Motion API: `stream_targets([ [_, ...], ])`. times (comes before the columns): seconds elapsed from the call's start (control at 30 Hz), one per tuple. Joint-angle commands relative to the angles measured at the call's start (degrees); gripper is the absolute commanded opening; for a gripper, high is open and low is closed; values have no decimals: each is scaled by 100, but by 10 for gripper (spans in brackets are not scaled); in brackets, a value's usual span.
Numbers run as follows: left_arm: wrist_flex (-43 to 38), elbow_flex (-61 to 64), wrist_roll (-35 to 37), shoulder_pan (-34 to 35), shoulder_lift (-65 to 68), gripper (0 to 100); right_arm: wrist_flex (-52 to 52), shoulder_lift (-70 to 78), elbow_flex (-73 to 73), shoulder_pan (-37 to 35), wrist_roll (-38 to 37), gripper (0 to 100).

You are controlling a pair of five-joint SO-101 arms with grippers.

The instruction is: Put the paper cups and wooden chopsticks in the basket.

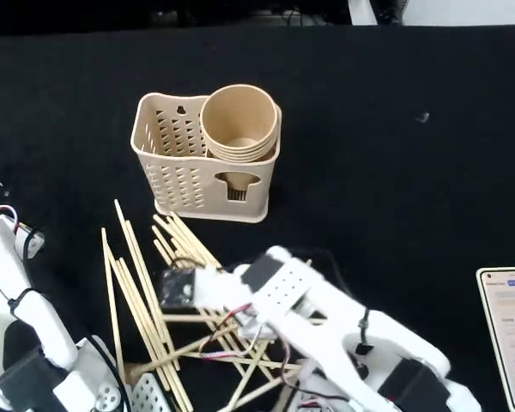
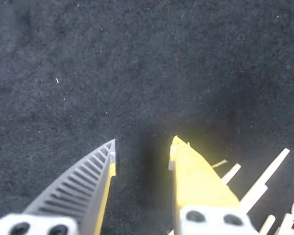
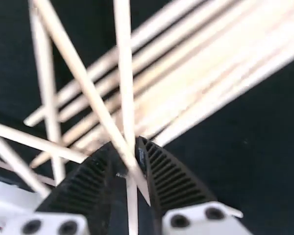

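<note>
A stack of paper cups (image 1: 240, 120) already sits in the basket (image 1: 176, 146), in its right-hand compartment, rims well above the basket's wall. The wooden chopsticks (image 1: 144, 287) lie out on the black tabletop (image 1: 395, 197), a crisscrossed scatter just in front of the basket. The right claw (image 3: 130, 147) is down in that pile with its jaws pinched onto the wooden chopsticks, two crossing sticks caught at the tips. The left claw (image 2: 143, 147) hangs with its jaws spread over bare cloth, holding nothing, beside a few stick ends, well apart from the basket. A lit phone (image 1: 508, 330) lies far right of the basket.
</note>
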State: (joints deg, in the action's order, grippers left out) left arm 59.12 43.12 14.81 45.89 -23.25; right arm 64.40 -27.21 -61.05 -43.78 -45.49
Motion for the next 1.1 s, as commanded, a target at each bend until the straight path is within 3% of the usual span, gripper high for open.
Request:
stream_targets([
  [0.0,-79,-84,35,66,-62,181,-44,-286,154,695,-431,11],
  [0.27,-193,-66,35,66,-9,181,-413,-286,145,1002,-624,15],
  [0.57,-193,-40,35,57,-9,181,53,-295,31,985,-624,21],
  [0.8,-193,-40,35,48,-9,181,932,-330,409,695,-659,271],
  [0.93,-193,-57,35,57,-9,181,1468,-338,760,545,-923,249],
  [1.07,-193,-75,35,57,-18,181,2163,-338,796,-105,-1468,240],
])
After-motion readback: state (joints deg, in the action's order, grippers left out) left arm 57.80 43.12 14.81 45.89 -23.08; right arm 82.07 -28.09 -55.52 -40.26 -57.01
